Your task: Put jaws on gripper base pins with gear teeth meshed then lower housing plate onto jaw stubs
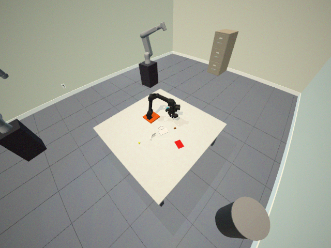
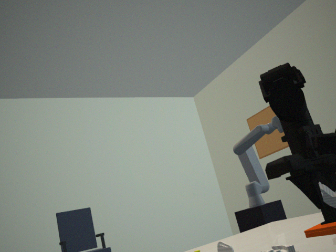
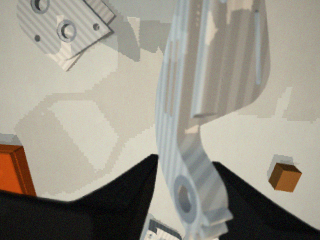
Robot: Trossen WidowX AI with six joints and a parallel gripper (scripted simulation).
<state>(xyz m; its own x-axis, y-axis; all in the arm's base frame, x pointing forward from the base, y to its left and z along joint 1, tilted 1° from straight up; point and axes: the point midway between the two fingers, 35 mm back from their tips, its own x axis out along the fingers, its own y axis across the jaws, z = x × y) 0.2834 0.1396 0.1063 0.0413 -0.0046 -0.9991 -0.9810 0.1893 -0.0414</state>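
My gripper (image 1: 174, 116) (image 3: 183, 165) is shut on a grey ribbed jaw (image 3: 220, 60) (image 2: 328, 196) and holds it above the table. The jaw's round hole and gear teeth are at the lower end, between and below the fingertips in the wrist view. The other jaw (image 1: 153, 135) (image 2: 224, 247) lies on the table. The pale gripper base (image 1: 163, 131) (image 2: 283, 248) lies beside it; its pins are too small to make out. The housing plate (image 3: 75, 42), with two large holes, is at the upper left of the wrist view, away from the held jaw.
A brown cube (image 1: 175, 128) (image 3: 282, 177) lies near the gripper base. A red sheet (image 1: 179, 144) and a small yellow object (image 1: 139, 142) are on the table (image 1: 160, 170). A teal object is near the arm. The arm stands on an orange plate (image 1: 156, 116) (image 2: 320, 230).
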